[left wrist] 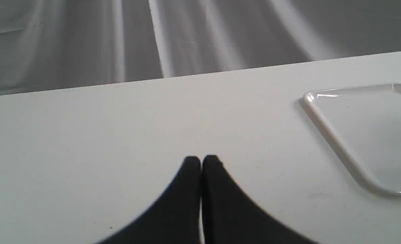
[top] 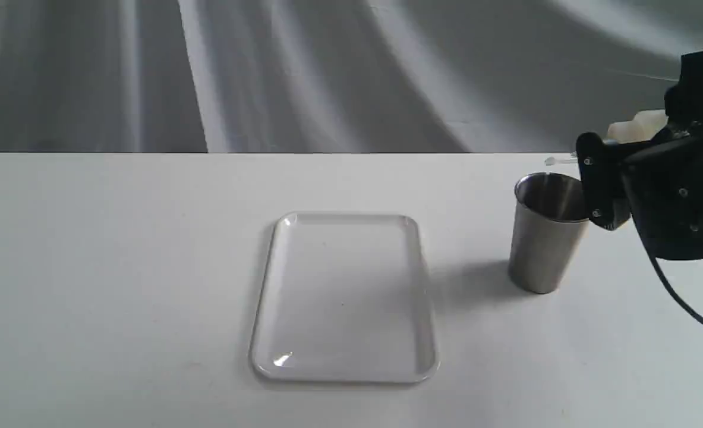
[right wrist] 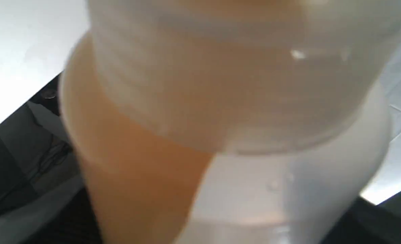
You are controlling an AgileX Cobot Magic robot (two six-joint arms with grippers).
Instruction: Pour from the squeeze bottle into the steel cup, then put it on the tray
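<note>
**A:** Where's the bottle (top: 633, 129)?

**B:** In my right gripper (top: 602, 178), which is clamped on it. It's tipped on its side with the nozzle just above the cup (top: 544, 238) rim.

**A:** Any room?

**B:** The cup stands clear of the tray (top: 345, 216), with bare table (top: 119, 267) between them. My left gripper (left wrist: 201, 162) has its jaws pressed together, holding nothing, and is held well up, away from the tray.

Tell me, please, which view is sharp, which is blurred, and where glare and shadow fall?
Exterior view: sharp; the steel cup casts a soft shadow toward the tray, whose corners glint. Left wrist view: the shut left pincer is soft-edged, glare on the tray rim. Right wrist view: the squeeze bottle fills the frame, very blurred.
</note>
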